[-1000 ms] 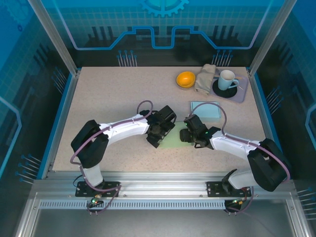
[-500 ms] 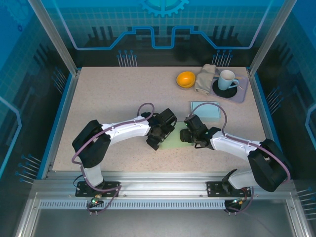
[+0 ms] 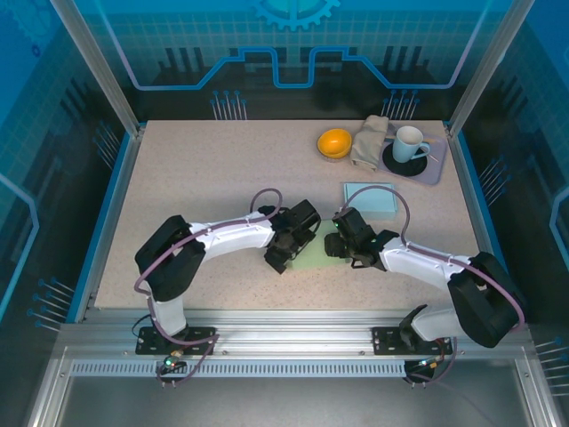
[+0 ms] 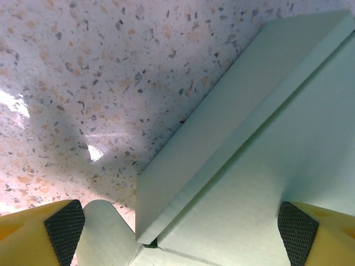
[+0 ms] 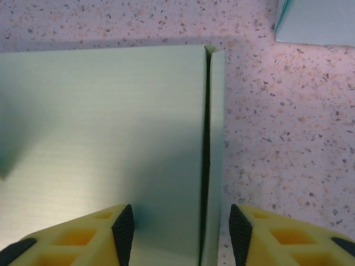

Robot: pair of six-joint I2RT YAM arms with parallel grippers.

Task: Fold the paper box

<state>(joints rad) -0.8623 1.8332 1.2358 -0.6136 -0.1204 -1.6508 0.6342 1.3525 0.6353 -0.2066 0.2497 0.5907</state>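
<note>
The pale green paper box (image 3: 313,252) lies on the speckled table between my two grippers. My left gripper (image 3: 283,248) is over its left side, jaws wide open. In the left wrist view a raised side flap (image 4: 233,105) runs diagonally, with a rounded tab (image 4: 108,235) near the left fingertip (image 4: 65,227). My right gripper (image 3: 340,244) is over the box's right edge, open. In the right wrist view the flat green panel (image 5: 105,133) has a narrow folded strip (image 5: 216,144) along its right side, and both lie between the open fingertips (image 5: 123,233).
A light blue flat box (image 3: 371,198) lies just behind the right gripper. At the back right are an orange bowl (image 3: 334,142), a beige cloth (image 3: 369,140) and a light blue mug (image 3: 409,143) on a dark saucer. Open table spreads to the left and back.
The left arm has shifted slightly rightward along the table toward the box. The right gripper and the green box stay about where they were.
</note>
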